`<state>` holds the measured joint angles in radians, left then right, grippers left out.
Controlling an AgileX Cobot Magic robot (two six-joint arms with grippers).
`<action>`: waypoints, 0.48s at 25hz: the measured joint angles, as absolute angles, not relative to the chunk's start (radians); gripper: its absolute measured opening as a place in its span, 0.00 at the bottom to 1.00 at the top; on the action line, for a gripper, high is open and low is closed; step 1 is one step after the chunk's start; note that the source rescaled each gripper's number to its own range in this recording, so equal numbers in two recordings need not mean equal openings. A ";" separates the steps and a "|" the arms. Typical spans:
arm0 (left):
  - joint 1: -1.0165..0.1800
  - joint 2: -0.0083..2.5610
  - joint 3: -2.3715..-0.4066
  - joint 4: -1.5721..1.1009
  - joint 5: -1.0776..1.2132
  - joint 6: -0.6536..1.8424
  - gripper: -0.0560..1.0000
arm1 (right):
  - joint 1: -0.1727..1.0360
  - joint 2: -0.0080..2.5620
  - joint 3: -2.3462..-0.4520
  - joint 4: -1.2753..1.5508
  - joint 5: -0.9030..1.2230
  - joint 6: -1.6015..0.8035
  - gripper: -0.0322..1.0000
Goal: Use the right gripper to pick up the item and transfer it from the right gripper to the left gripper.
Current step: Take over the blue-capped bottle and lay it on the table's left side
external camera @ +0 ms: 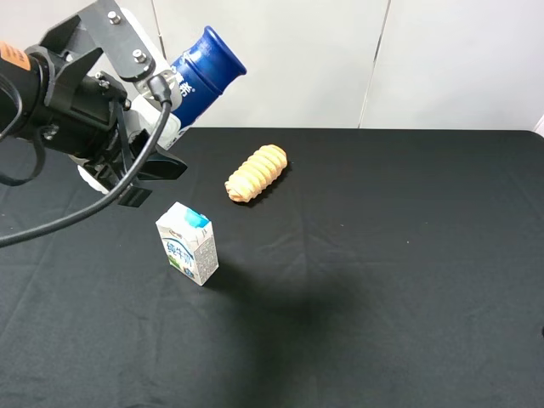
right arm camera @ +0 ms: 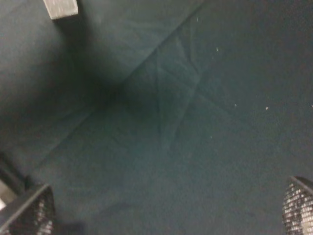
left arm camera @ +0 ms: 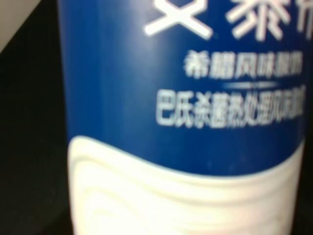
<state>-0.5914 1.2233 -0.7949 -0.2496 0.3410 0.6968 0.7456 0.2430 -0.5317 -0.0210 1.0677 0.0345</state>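
The left gripper (external camera: 168, 127) is clamped on the white drink bottle (external camera: 201, 71), holding it tilted in the air above the black surface (external camera: 382, 255), blue cap uppermost. The right gripper (right arm camera: 164, 208) has its fingers spread wide apart.

Black left gripper (external camera: 166, 127) hides lower body of slim white dark-blue-capped plastic bottle (external camera: 204, 68), its label blurred and cropped in left wrist view.

The bottle (external camera: 200, 72) is showing dark blue with white lettering and a seemingly rippled white part; the carton (external camera: 189, 245), white and teal.
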 joint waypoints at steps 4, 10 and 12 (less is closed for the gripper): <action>-0.591 1.223 -0.795 -0.250 0.341 0.697 0.08 | 0.746 0.135 -0.506 -0.019 1.052 0.037 1.00; -0.591 1.223 -0.795 -0.250 0.341 0.697 0.08 | 0.746 0.105 -0.506 -0.018 1.052 0.037 1.00; -0.591 1.223 -0.795 -0.250 0.341 0.697 0.08 | 0.746 0.105 -0.506 -0.018 1.052 0.037 1.00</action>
<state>-0.5914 1.2233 -0.7949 -0.2496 0.3410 0.6968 0.7456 0.1052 -0.5059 -0.0182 1.0516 0.0367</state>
